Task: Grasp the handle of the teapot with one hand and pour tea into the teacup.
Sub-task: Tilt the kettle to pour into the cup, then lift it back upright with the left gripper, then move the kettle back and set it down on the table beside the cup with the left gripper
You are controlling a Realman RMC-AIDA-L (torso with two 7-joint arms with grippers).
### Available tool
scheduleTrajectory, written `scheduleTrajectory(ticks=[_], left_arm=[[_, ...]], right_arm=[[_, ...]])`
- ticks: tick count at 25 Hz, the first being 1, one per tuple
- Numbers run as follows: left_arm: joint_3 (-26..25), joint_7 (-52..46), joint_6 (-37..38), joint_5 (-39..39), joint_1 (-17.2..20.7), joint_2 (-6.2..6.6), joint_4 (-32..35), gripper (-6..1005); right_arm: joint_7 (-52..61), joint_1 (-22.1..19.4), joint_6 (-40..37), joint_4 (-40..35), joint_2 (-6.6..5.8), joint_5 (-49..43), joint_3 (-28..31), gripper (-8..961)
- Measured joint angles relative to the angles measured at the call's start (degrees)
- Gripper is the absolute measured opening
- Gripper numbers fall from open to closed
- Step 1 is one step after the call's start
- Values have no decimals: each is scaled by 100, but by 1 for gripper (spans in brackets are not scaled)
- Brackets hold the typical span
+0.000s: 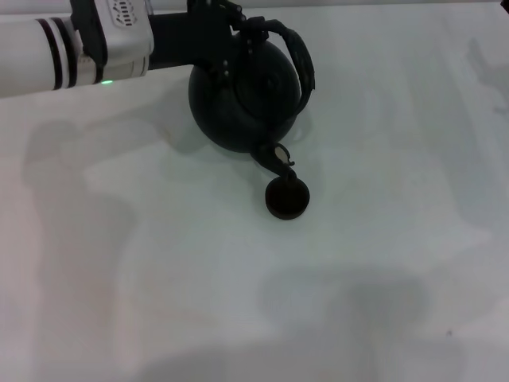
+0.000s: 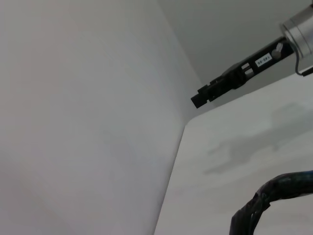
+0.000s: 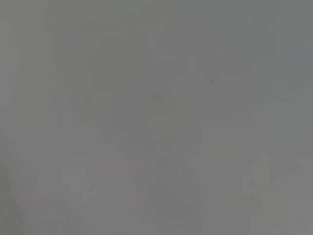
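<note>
My head camera looks steeply down on the white counter point(image 1: 382, 263) from fairly close. My left wrist camera sits low, tilted across that same counter point(image 2: 234, 161) toward its far edge, sharing the wrapped handle point(image 2: 274, 193). My right wrist camera faces only blank pale surface, very near.

Your left arm point(image 1: 48, 52) shows as a glossy white tube ringed by two thin black bands, with a small green light glowing on its underside. Past a silver-grey collar bearing a dark printed emblem, the wrist and left end effector point(image 1: 238, 36) are matte black. The other arm's black end effector point(image 2: 205, 94) carries a small white label behind a silver cylinder.
</note>
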Motion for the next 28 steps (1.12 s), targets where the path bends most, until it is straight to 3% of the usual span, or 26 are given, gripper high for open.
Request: scheduleTrajectory(ticks=[7,13,21,26,28], left_arm=[[-10,-57,7,-236,112,-13,51,104],[-4,-55,98,-945,389,-9,148,104],[-63,10,416,-2982,1308,-16,787,102],[-71,678,1010,-4868,2246,-21,1867,103],[-74,740,1115,-5104,2364,-22,2053,103]], right_arm=[[1,-5,-6,0,0,3,0,842],[0,2,-49,-11,-9,8,0,842],[-2,57,-148,-95,-9,79,1,841],[-28,123,-296,-225,-10,157,8,841],[-27,135,-324,-265,-10,158,9,841]])
